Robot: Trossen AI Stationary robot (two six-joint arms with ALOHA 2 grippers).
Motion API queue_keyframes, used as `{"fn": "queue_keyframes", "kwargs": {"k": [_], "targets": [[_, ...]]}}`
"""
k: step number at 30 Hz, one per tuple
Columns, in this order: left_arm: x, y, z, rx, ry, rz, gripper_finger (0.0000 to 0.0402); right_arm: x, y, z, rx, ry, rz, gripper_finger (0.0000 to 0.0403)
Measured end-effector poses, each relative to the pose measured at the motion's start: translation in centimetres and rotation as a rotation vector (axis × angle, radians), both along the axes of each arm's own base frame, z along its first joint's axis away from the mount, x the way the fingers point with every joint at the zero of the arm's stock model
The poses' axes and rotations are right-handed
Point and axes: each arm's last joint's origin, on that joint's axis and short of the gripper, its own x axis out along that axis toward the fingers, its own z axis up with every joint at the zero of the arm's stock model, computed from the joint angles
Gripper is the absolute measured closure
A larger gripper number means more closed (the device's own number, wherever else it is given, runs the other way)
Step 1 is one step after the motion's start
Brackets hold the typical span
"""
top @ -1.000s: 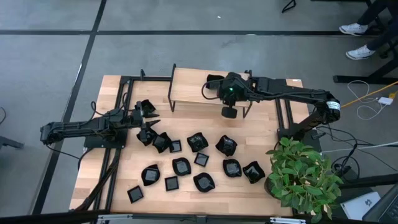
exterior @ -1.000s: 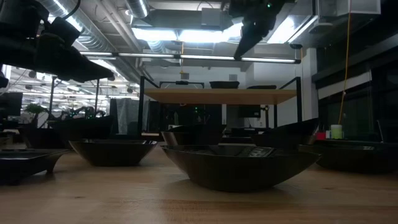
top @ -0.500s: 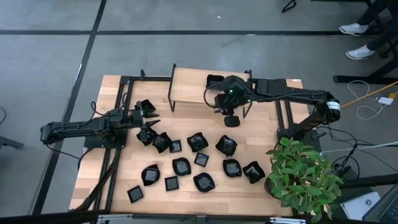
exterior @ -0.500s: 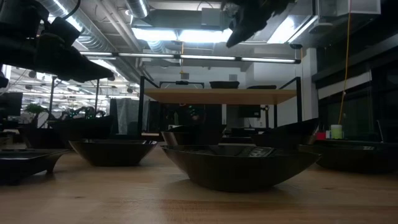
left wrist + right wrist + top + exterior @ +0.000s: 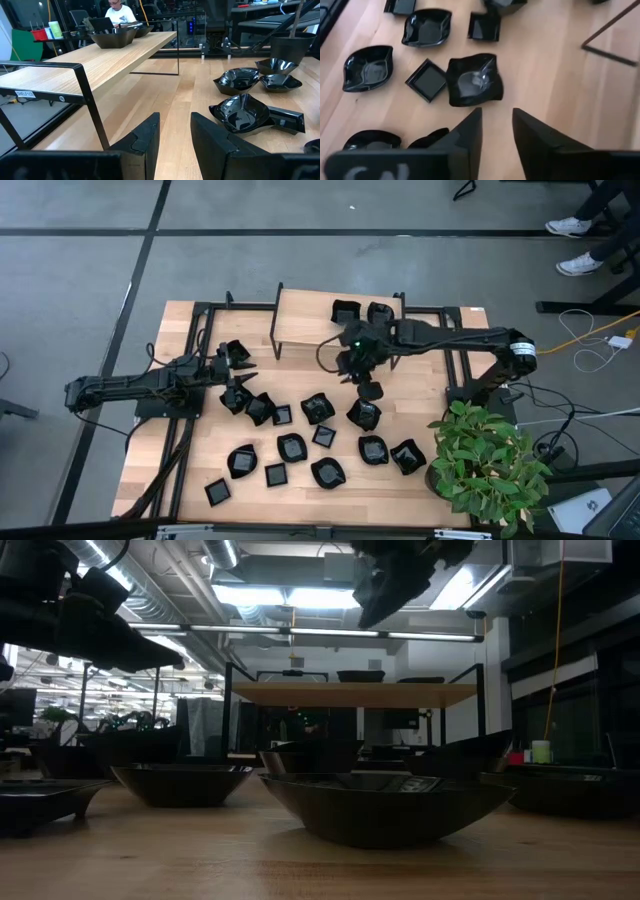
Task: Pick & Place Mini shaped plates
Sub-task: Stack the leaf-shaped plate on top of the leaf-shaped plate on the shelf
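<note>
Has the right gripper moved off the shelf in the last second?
Yes. In the high view the right gripper has swung from beside the wooden shelf out toward the mini shaped plates on the table, with empty, open fingers.

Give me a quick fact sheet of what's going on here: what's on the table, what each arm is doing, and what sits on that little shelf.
Table: wooden top scattered with small black plates
Shelf: raised wooden shelf with two plates on it
Right gripper: above the table just in front of the shelf, fingers apart, holding nothing
Left gripper: at the table's left side beside a cluster of plates, fingers open, empty
Extra: potted plant at the right corner
</note>
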Motion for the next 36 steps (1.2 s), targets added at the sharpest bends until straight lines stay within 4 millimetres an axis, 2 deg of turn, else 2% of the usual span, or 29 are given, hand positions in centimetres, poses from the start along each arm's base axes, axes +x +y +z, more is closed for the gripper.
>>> {"fn": "queue_keyframes", "kwargs": {"k": [7,11,24,36], "targets": [[0.0,0.0,0.0,0.000,-0.001,0.000,0.0297,1.0,1.2,-1.5,0.019,0.052,0.019,0.0223],[0.0,0.0,0.0,0.000,-0.001,0.000,0.0297,1.2,1.9,-1.7,0.016,0.058,0.043,0.0205],[0.0,0.0,0.0,0.000,0.000,0.000,0.0297,1.2,2.4,-1.7,0.016,0.066,0.055,0.0201],[0.0,0.0,0.0,0.000,0.000,0.000,0.0297,1.3,4.8,-1.6,0.048,0.058,0.082,0.0201]]}}
